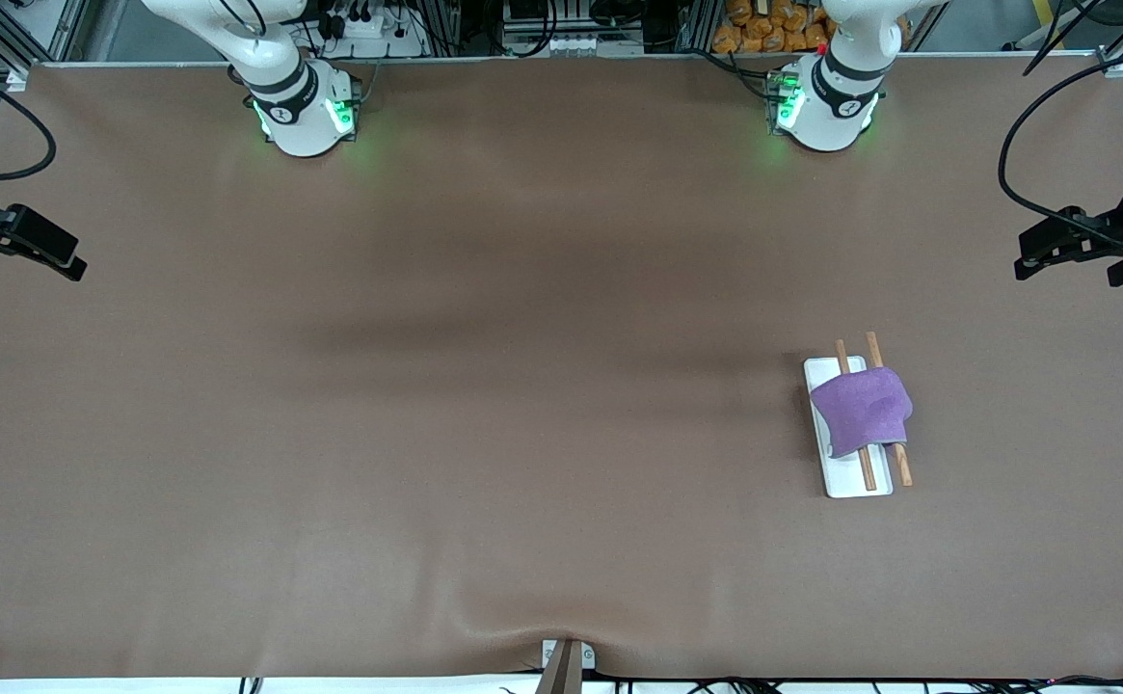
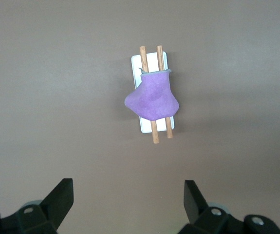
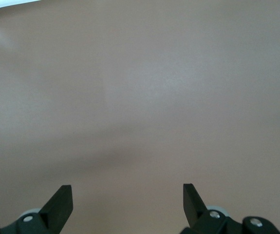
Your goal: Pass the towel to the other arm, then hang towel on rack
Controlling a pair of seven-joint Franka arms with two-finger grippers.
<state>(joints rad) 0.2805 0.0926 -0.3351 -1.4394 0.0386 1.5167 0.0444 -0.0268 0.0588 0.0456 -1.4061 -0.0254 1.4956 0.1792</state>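
The purple towel (image 1: 860,410) is draped over the two wooden rods of the rack (image 1: 855,479), which stands on its white base toward the left arm's end of the table. The rods stick out at both ends of the towel. The left wrist view shows the towel (image 2: 153,97) on the rack (image 2: 136,63) from high above. My left gripper (image 2: 127,187) is open and empty, well above the table and apart from the rack. My right gripper (image 3: 127,190) is open and empty over bare brown table. Both hands show in the front view.
The brown table cover (image 1: 522,386) has a wrinkle by a clamp (image 1: 566,665) at the edge nearest the front camera. My black grippers with cables hang at the right arm's end (image 1: 16,241) and the left arm's end (image 1: 1091,241).
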